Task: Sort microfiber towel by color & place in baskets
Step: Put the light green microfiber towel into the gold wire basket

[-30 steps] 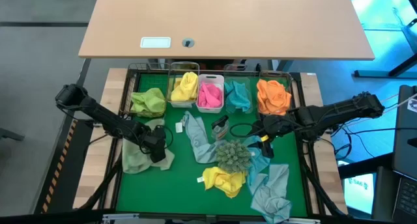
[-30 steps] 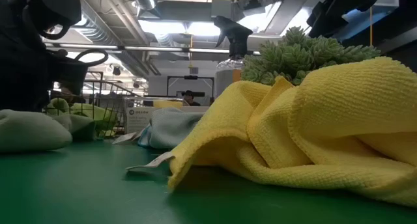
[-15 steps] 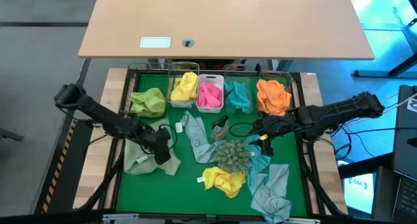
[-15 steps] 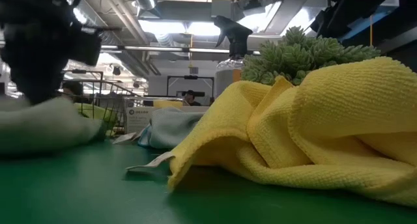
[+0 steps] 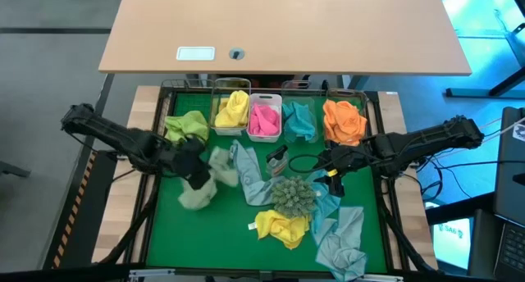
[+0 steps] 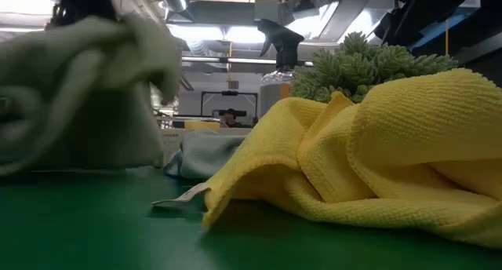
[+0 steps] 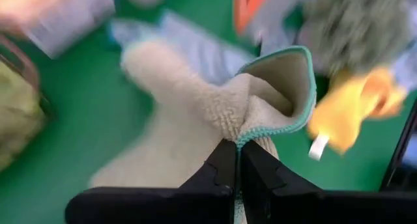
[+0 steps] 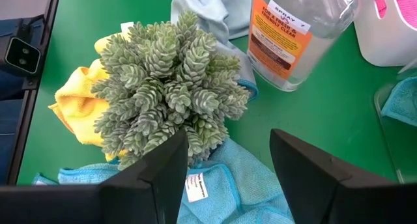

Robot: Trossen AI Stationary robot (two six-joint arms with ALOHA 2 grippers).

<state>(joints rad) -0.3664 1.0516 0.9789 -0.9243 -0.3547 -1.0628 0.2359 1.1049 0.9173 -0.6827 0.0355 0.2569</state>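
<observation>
Towels (image 5: 284,226) litter green table (image 5: 238,233) (ceiling lights (image 6: 205,32) beyond)

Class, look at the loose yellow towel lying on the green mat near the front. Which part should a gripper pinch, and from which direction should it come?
Pinch a raised fold on top of the yellow towel, probably coming straight down. It lies crumpled in a heap with ridges that stand up, and the spiky plant sits close behind it, so a sideways approach from the back looks blocked.
</observation>
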